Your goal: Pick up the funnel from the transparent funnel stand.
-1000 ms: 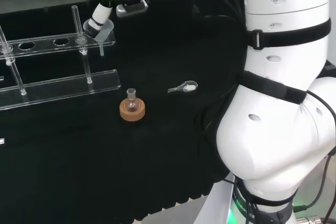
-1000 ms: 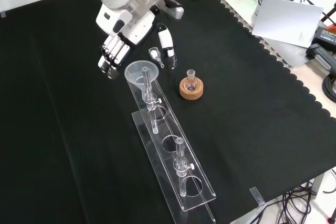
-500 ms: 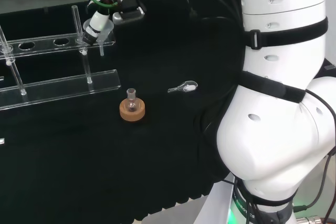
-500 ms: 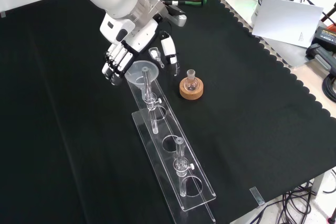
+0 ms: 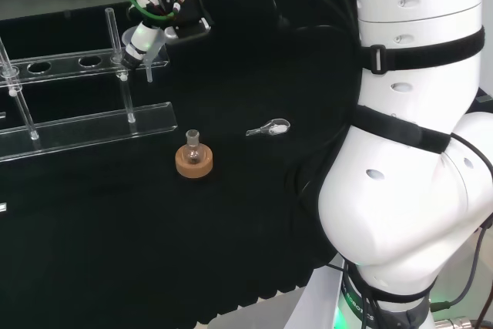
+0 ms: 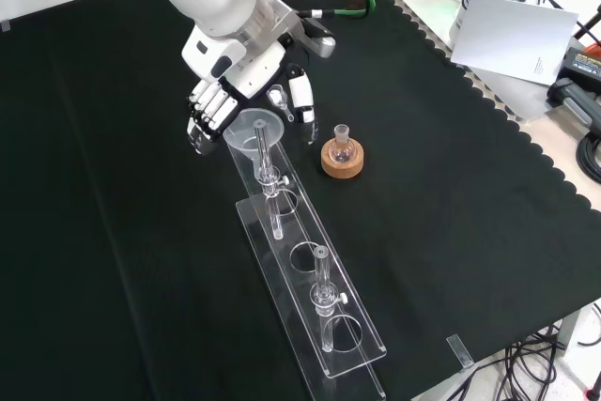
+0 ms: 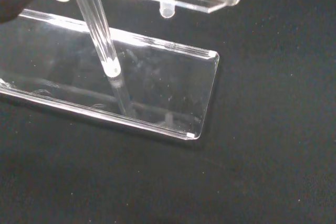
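Front view: funnel (image 6: pixel 254 127) between the hand's (image 6: pixel 225 91) fingers (image 6: pixel 203 117) and thumb (image 6: pixel 302 105).

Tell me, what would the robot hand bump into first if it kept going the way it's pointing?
Probably the funnel: the robot hand has its fingers right beside the rim. Depth is hard to judge.
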